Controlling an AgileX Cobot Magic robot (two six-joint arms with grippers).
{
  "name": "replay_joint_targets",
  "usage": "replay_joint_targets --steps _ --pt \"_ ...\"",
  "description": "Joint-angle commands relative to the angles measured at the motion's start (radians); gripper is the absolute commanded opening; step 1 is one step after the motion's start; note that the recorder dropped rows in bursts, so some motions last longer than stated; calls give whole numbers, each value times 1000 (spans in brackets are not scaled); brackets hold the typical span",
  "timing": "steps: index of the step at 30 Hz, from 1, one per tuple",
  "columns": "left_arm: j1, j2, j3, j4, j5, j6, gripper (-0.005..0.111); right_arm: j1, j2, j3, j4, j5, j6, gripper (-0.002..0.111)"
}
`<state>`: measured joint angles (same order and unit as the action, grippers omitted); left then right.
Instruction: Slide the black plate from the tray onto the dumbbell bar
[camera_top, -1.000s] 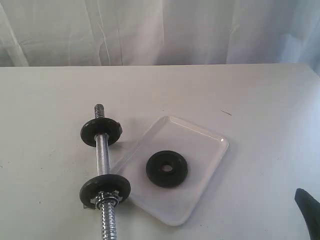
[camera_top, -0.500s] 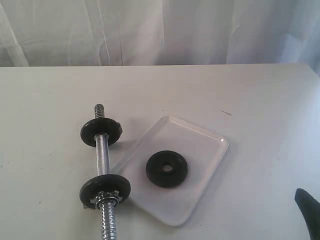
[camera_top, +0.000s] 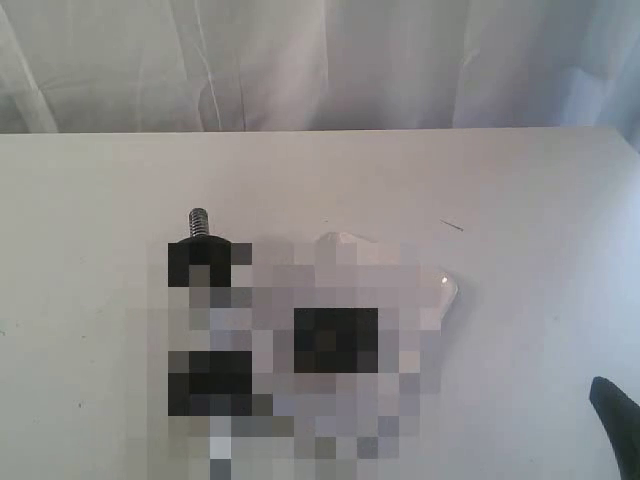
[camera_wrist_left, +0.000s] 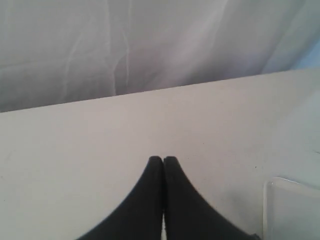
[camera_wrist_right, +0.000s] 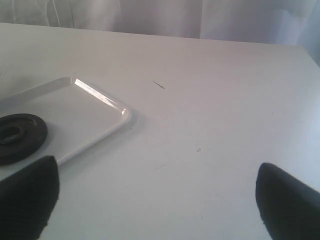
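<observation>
Now left jaws are together, right jaws apart, black plate (camera_wrist_right: 30, 136) on tray (camera_wrist_right: 95, 109).

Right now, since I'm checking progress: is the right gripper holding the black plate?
No: the black plate lies in the tray, and the right gripper is wide open, gripping nothing.
</observation>
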<state>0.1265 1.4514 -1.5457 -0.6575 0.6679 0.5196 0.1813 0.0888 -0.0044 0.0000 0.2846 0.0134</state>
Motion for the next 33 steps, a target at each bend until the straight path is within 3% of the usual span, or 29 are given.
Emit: replay_joint_targets --steps 1,7,9,13,19,26,33 --pt "-112 4 -8 72 -35 37 0 -4 -5 4 0 -2 6 105" --pt "-175 4 2 226 3 -26 0 -4 -5 4 0 -2 8 105" --pt "-186 2 37 340 -11 -134 0 -4 -5 4 0 -2 8 105" --pt "-269 2 145 525 -24 -409 0 -4 -5 4 0 -2 8 105" --pt "-365 4 331 420 -153 -469 0 -4 -5 4 0 -2 8 105" --pt "-411 4 408 423 54 -683 0 -4 -5 4 0 -2 8 105" --pt "-411 4 471 397 66 -845 5 -4 -5 4 0 -2 8 105"
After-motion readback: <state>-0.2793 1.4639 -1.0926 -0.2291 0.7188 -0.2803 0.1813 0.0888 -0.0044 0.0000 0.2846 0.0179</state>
